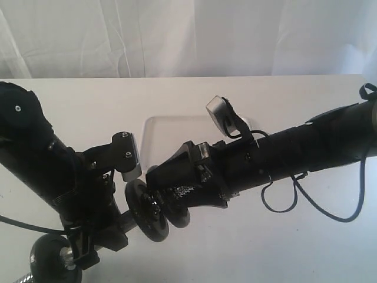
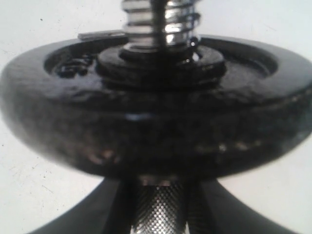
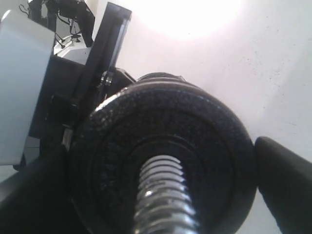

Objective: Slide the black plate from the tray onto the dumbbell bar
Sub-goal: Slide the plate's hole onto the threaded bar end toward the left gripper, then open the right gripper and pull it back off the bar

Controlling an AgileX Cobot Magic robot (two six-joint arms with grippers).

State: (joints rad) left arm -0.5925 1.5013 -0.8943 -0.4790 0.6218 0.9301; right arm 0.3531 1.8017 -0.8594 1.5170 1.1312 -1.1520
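Black plate (image 3: 200, 126) was off the tray (image 1: 171, 127) and on the dumbbell bar (image 3: 163, 195). The bar's threaded end poked out through the plate's centre hole, toward the right wrist camera. Bar and plate were held up over the desk (image 1: 294, 247), toward its near edge and left of middle. The tray lay flat further back, mid-desk, with no disc visible on the part the arms left uncovered.

Right tool (image 3: 161, 185) was spread wide. One finger (image 3: 287, 180) was at one side of the plate's rim and the other at the opposite side, both up against the rim as far as the right wrist view showed, so it was pinching the plate. The right arm reached in low from the desk's right side.

Left tool (image 2: 158, 219) was clamped on the bar's knurled middle, with a dark finger on each side of the grip. The left arm came down from the left and the bar ran slanted across the exterior view.

A second black disc (image 1: 144, 206) sat on the same bar end, just inboard of the black plate. Its rim edge showed behind the plate in the right wrist view, but I could not tell whether the two touched. A third disc (image 1: 50, 254) sat on the bar's other end, near the desk's near-left corner.
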